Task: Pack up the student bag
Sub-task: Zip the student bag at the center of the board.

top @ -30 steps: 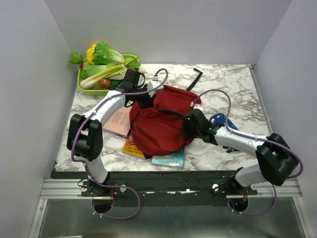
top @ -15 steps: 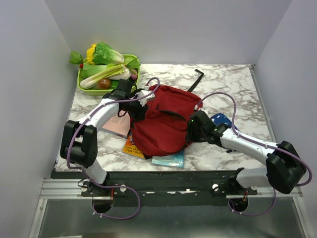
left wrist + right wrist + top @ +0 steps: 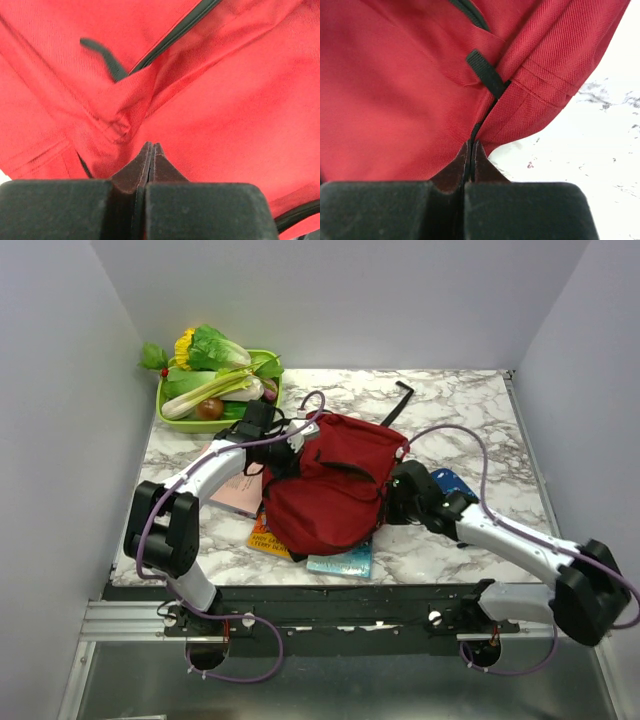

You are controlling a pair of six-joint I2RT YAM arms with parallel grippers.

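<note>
**Fabric nipped at the right side of the bag**

Cloth fills both wrist views: a dark red twill with a fine diagonal weave, soft enough to crease into deep folds and edged with black zipper trim. It belongs to the student bag (image 3: 330, 495), which is slumped in a rounded heap at the middle of the marble-patterned table (image 3: 470, 410), partly on top of three flat books. The left gripper (image 3: 151, 146) has its dark fingers pressed flat together. The red cloth lies smooth right at their tips, so it does not appear nipped there. The right gripper (image 3: 471, 144) is clamped just as tight, with a seam edge and a thin black strip of the bag running down into the joint between its fingers. A short black webbing loop (image 3: 487, 75) sits just above.

Only the overhead camera gives the layout. The left arm reaches the bag's far left corner and the right arm its right side, while a loose black strap (image 3: 398, 400) trails toward the back. A pink book (image 3: 238, 490), an orange-yellow book (image 3: 265, 535) and a teal book (image 3: 342, 562) poke out from under the bag. A blue patterned pencil case (image 3: 452, 480) lies just beside the right arm, and a green tray (image 3: 172, 424) of glossy leafy vegetables sits at the far left corner.

Lettering on the orange-yellow cover is only partly readable.
</note>
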